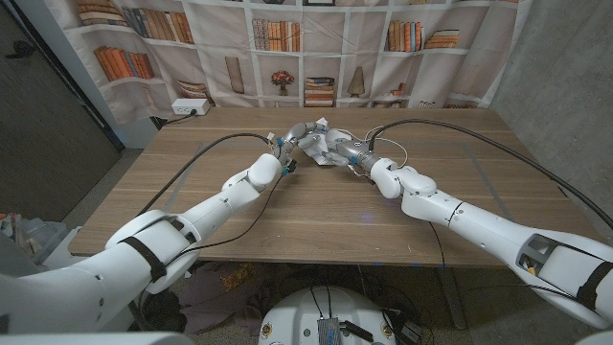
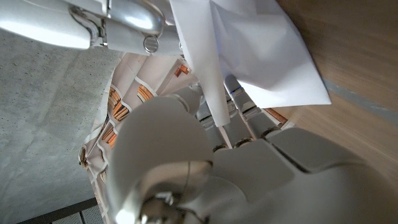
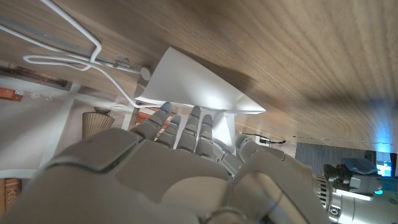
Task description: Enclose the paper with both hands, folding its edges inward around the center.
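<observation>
Both arms stretch forward and converge at table centre, left hand point(image 1: 292, 140) and right hand point(image 1: 343, 151) facing each other, the left fingers closed on the paper point(image 1: 319, 144), the right hand opening.

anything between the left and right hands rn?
Only the white paper: in the head view the left hand holds it and the right hand is open beside it, above the wooden table.
</observation>
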